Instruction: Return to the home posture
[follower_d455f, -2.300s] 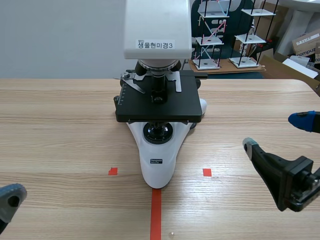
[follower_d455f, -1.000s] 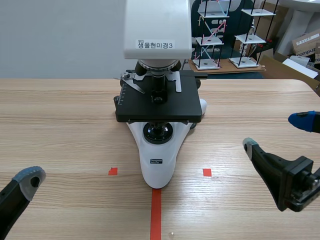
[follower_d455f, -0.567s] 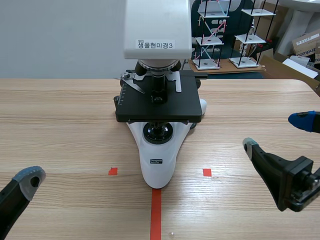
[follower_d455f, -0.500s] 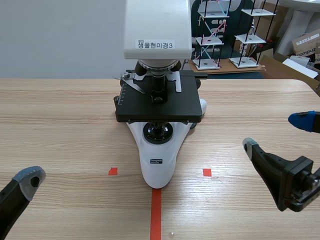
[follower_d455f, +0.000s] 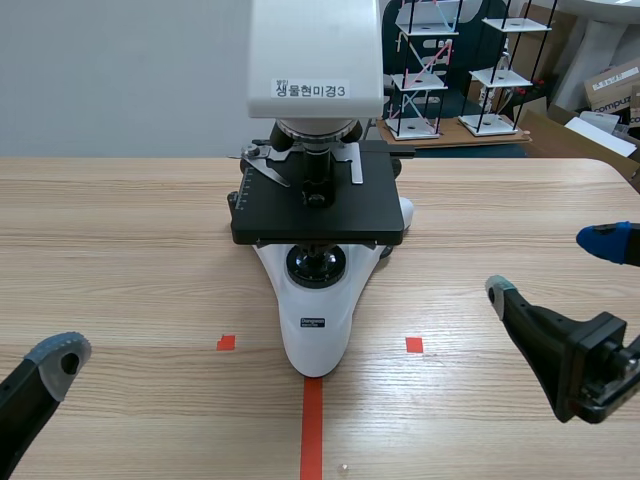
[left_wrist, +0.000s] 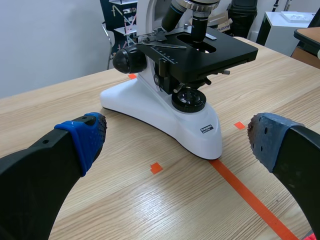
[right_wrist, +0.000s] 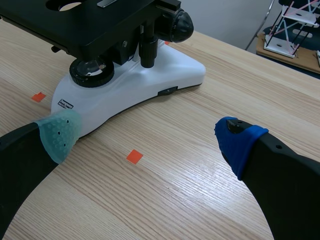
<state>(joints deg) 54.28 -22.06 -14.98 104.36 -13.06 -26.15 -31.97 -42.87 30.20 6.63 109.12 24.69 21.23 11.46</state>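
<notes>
Scene view: the microscope (follower_d455f: 315, 310) stands mid-worktop (follower_d455f: 120, 250), at the far end of the red tape line. The left arm (follower_d455f: 25, 400) lies low at the near left corner with one pad showing. The right gripper (follower_d455f: 550, 266) sits low at the near right, its fingers spread wide and nothing between them. Both are well apart from the microscope, so the arms look close to home, with probably only a small settling left. Any motion should run back toward the robot, never inward across the tape marks.

Left wrist view: the left gripper (left_wrist: 177, 136) is spread wide and empty. The microscope's white foot is ahead of it and not touched. The stage and side knob overhang that foot, so lifting forward would be the risky direction.

Right wrist view: the right gripper is equally wide and empty, with the foot ahead beside its green-padded finger (right_wrist: 59, 132). Keep the fingers as they stand and move slowly. Finish with both arms level and matched.
</notes>
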